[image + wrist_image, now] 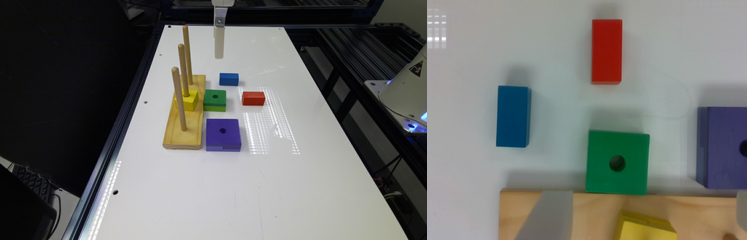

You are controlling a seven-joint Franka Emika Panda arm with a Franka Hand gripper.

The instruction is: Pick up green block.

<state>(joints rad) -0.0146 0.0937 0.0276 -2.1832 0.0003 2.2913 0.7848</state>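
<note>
Hanging above the far part of the white table (pixel 300 186), my gripper (pixel 219 45) shows in the exterior view as one pale vertical strip, its upper end cut off by the frame edge. It is open: the wrist view gives one blurred grey finger (pixel 547 217) and a sliver at the frame edge, with the tips out of frame.

The green block (pixel 215 100) lies flat on the table, hole up, just beside the long edge of the wooden base (pixel 186 133); whether the two touch is not resolvable. In the wrist view the green block (pixel 617 162) sits near centre against the base (pixel 592 215), which is cropped.

The blue block (pixel 229 79) lies beyond the green one, the red block (pixel 253 98) to the exterior view's right of it, and the purple block (pixel 223 134) nearer the camera, all apart from it. In the wrist view the purple block (pixel 723 147) is cropped.

A yellow block (pixel 187 100) sits on the middle one of three pegs (pixel 183 70); the nearest peg partly hides it.
</note>
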